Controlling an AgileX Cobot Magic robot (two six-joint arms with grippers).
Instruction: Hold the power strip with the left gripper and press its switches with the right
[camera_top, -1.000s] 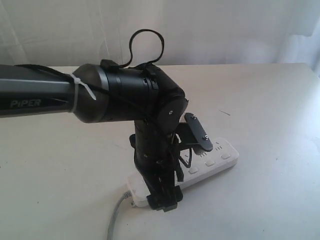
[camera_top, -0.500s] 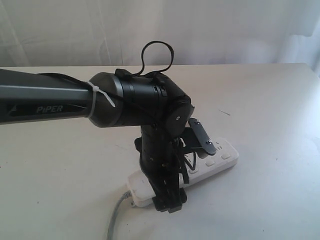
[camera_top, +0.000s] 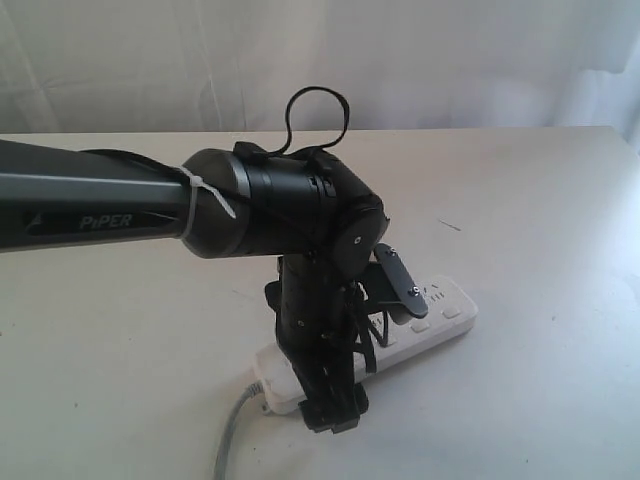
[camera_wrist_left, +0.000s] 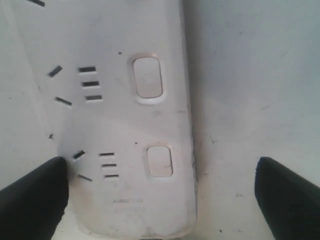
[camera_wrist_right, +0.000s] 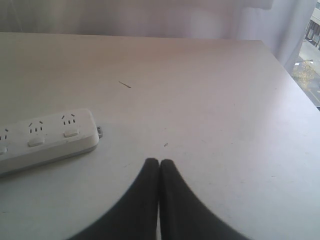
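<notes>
- The table (camera_top: 540, 200) is topped only by the strip; no container is seen.
- The strip (camera_top: 440, 310) is laid flat on it, with the cord (camera_top: 232, 430) at the near end.
- The left gripper (camera_wrist_left: 161, 165) is spread wide astride that end and nothing is clamped. It should be centred, lowered squarely and closed on both long edges.
- The right gripper (camera_wrist_right: 159, 165) is pressed together, empty, near the strip's far end.
- The switches (camera_wrist_left: 147, 77) should be left uncovered.

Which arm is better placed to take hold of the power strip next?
Left. The left gripper is open, with one end of the power strip between its fingers. The right gripper is shut and hangs over the table, apart from the strip.
</notes>
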